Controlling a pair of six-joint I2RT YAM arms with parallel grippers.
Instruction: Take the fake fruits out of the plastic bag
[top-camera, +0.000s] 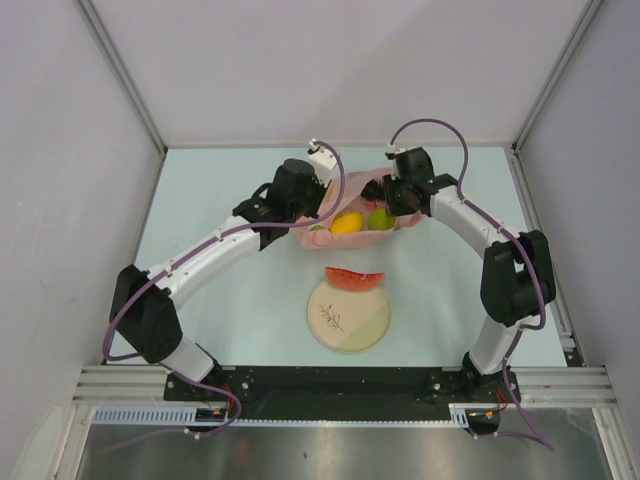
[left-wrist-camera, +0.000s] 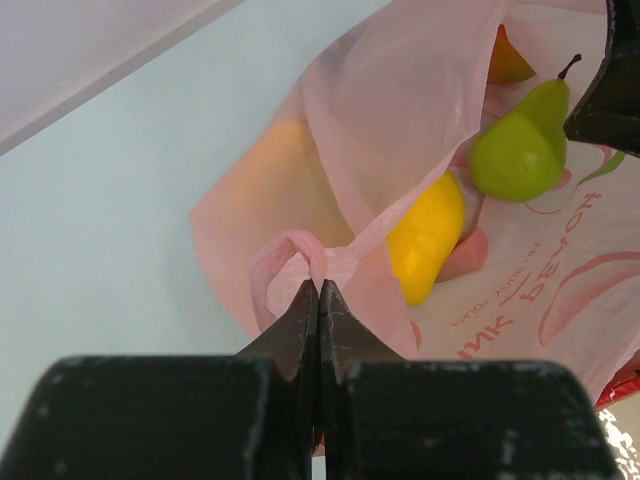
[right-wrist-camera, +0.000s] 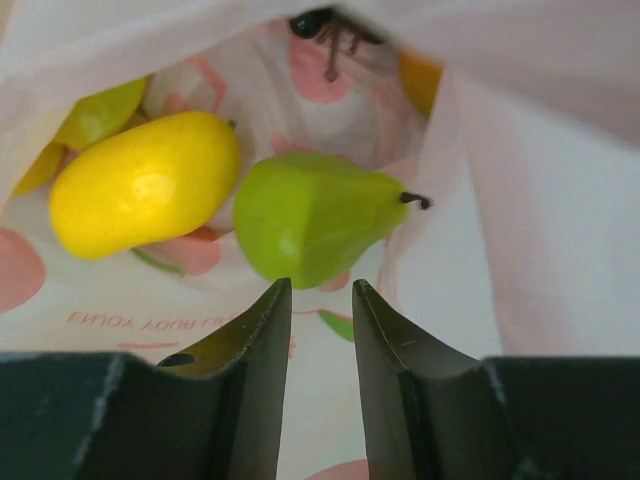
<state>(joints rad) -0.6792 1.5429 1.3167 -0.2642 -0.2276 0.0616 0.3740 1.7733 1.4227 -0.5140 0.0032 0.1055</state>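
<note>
The pink plastic bag (top-camera: 362, 190) lies open at the far middle of the table. My left gripper (left-wrist-camera: 318, 287) is shut on a bunched fold of the plastic bag (left-wrist-camera: 350, 130) at its left rim. Inside lie a yellow fruit (right-wrist-camera: 145, 185), a green pear (right-wrist-camera: 310, 230), a yellow-green piece (right-wrist-camera: 100, 112) and a dark stemmed piece (right-wrist-camera: 322, 25). My right gripper (right-wrist-camera: 320, 285) is inside the bag's mouth, open, its tips just short of the pear with nothing between them. From above, the yellow fruit (top-camera: 347, 223) and pear (top-camera: 380, 218) show in the bag. A red watermelon slice (top-camera: 353, 278) rests on the plate's far rim.
The round cream plate (top-camera: 360, 325) with a sprig drawing sits between the bag and the arm bases. White walls with metal rails enclose the table on the left, right and far sides.
</note>
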